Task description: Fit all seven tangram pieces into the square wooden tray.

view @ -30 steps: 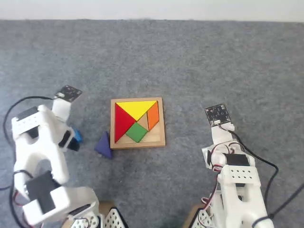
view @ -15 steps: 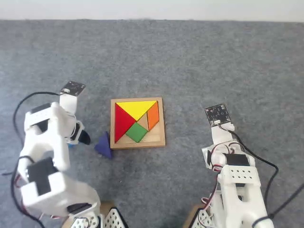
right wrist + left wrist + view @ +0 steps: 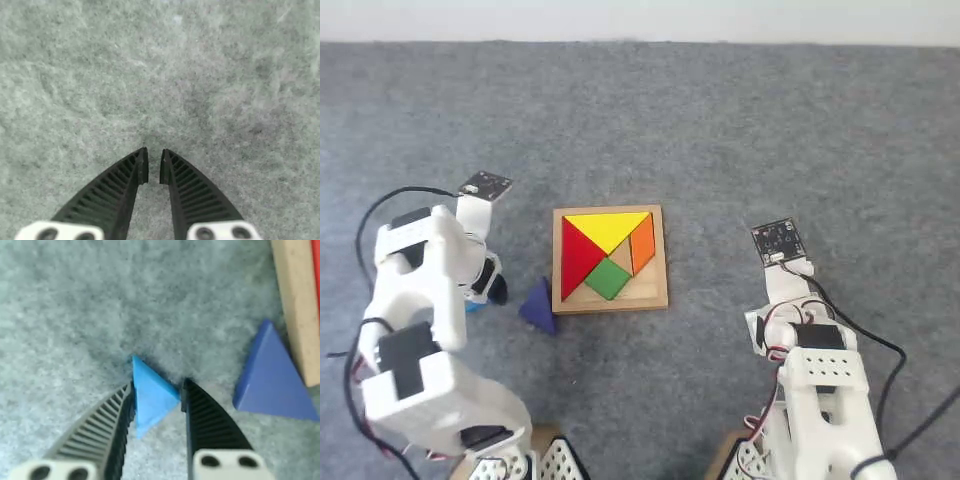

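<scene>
- 2 white arms stand side by side at the near edge of a grey carpet (image 3: 770, 130).
- The right gripper (image 3: 154, 152) hangs over bare carpet to the right of the tray, its 2 ridged fingers drawn almost together with nothing between them.
- The left gripper (image 3: 158, 385) is low, to the left of the tray, and its 2 fingers clamp 1 light blue triangle (image 3: 150, 400) from both sides.
- 1 dark blue triangle (image 3: 272, 380) lies on the carpet just beside the tray's left rim, between that rim and the left gripper.
- 1 square wooden tray (image 3: 610, 302) sits farther out, between the 2 arms.
- 4 pieces lie inside it: 1 yellow triangle (image 3: 608, 228) along the far side, 1 red triangle (image 3: 578, 258) at the left, 1 green square (image 3: 609, 279) at the near side and 1 orange parallelogram (image 3: 642, 245) at the right.
- Bare wood shows at the tray's middle and its near right corner.
</scene>
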